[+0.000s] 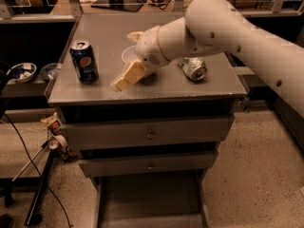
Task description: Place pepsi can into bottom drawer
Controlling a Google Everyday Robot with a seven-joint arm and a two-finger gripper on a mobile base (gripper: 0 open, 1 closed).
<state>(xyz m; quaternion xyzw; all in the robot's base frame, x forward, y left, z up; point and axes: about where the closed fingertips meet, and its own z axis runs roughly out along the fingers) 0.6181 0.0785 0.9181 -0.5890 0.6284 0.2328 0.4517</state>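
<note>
The pepsi can (84, 61) stands upright on the left part of the grey cabinet top (156, 87). My gripper (122, 61) hovers just above the top to the right of the can, a short gap away. It is open and empty, with one tan finger (127, 76) pointing at the can. The bottom drawer (147, 198) is pulled out at the foot of the cabinet, and its tray looks empty.
A dented silver-and-green can (194, 68) lies on the right of the top. A white bowl (128, 55) is partly hidden behind my gripper. Two upper drawers (150, 135) are shut. Bowls (21, 72) sit on a shelf at the left, with cables and a stand below.
</note>
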